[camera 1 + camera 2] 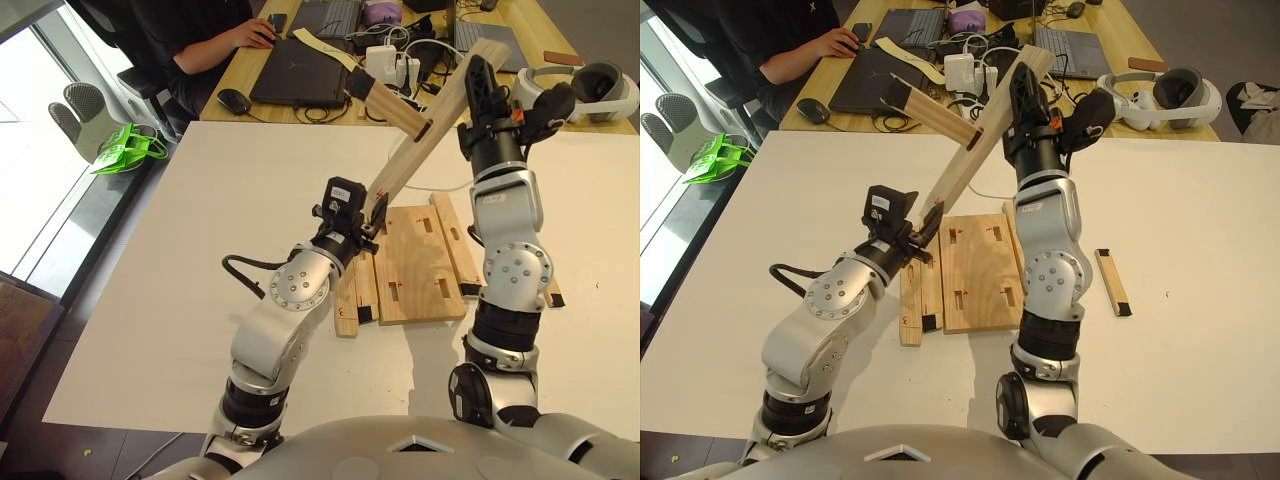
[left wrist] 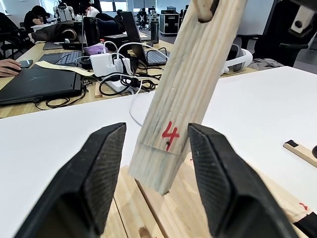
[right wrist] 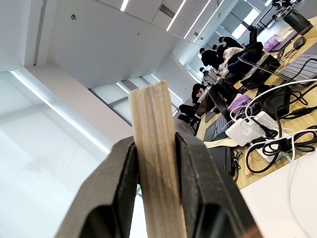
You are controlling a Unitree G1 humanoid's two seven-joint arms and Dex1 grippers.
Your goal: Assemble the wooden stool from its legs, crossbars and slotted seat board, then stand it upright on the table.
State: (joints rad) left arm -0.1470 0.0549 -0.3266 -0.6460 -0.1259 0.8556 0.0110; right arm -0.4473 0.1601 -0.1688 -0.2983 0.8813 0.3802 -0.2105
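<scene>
White table [image 1: 200, 250]: right gripper [image 1: 479, 78] clamps the top of the leg [image 1: 420, 140], which slants toward 7 o'clock, its foot between the open, untouching left gripper [image 1: 373, 218], above the board [image 1: 425, 285]

The white table [image 1: 1200, 200] carries the slotted seat board [image 1: 980, 270], lying flat near its middle. Two wooden slats [image 1: 917, 300] lie side by side just beside the board's left edge (one is black-tipped at its near end). Another slat [image 1: 452, 235] lies along the right edge, and a short black-tipped bar [image 1: 1112, 282] lies apart, farther right.
</scene>
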